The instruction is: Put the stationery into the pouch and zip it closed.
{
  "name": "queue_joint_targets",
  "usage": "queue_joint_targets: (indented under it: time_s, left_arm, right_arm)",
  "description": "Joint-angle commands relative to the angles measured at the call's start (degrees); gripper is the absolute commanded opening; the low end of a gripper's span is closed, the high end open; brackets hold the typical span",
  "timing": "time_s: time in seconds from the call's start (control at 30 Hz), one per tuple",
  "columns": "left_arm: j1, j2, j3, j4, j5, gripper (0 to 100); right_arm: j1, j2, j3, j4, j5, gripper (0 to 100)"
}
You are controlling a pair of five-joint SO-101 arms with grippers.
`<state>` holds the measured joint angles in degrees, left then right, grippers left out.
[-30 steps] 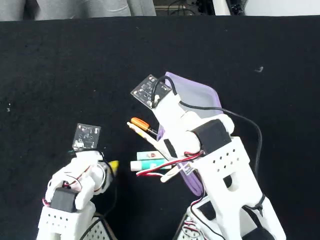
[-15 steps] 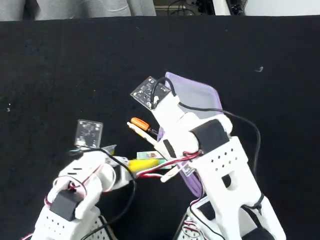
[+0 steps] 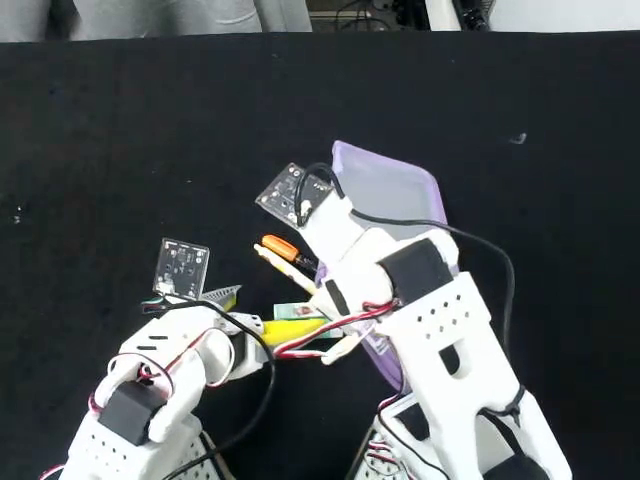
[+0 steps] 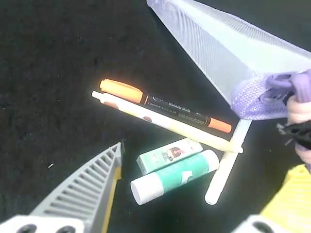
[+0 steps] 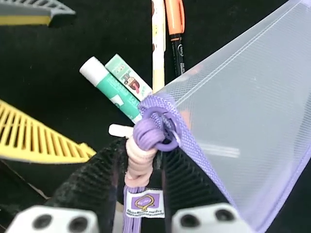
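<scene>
On the black counter an orange marker and a cream pen lie just beside the purple pouch, with yellow fingers of the left arm near it.

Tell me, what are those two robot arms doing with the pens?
The right tool is pinching the purple pouch by its zipper end. The left tool hangs open above the orange marker, cream pen and glue stick. They lie on the black table, not yet in the pouch.

pouch: lower part hidden beneath right arm, high view.
glue stick: there mostly under left arm's jaws.
orange marker: one end cut off, right wrist view.
</scene>
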<state>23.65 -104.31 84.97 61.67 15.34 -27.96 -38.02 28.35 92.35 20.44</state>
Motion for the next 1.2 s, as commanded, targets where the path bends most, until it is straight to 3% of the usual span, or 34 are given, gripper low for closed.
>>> queue_joint_targets:
  time_s: [0.0, 0.27, 0.47, 0.87, 1.17]
  left_arm:
    - [0.7, -0.3, -2.9, -3.7, 0.8, 49]
    - [-5.5, -0.3, 2.5, -13.9, 0.9, 49]
    - [-5.2, -0.3, 4.9, -19.0, 0.7, 49]
    - [-5.0, -0.3, 2.0, -18.6, 0.9, 49]
    - [1.8, -0.3, 2.9, -18.6, 0.6, 49]
  right_arm:
    - [0.0, -0.1, -0.4, 0.8, 0.9, 1.1]
    - [-0.2, -4.7, -1.4, 1.0, 0.9, 1.1]
    - [-0.4, -11.6, -1.3, 3.3, 0.9, 1.1]
    - [-0.1, -12.2, 0.7, 2.7, 4.0, 1.1]
    - [-0.1, -12.2, 0.7, 2.7, 3.9, 1.1]
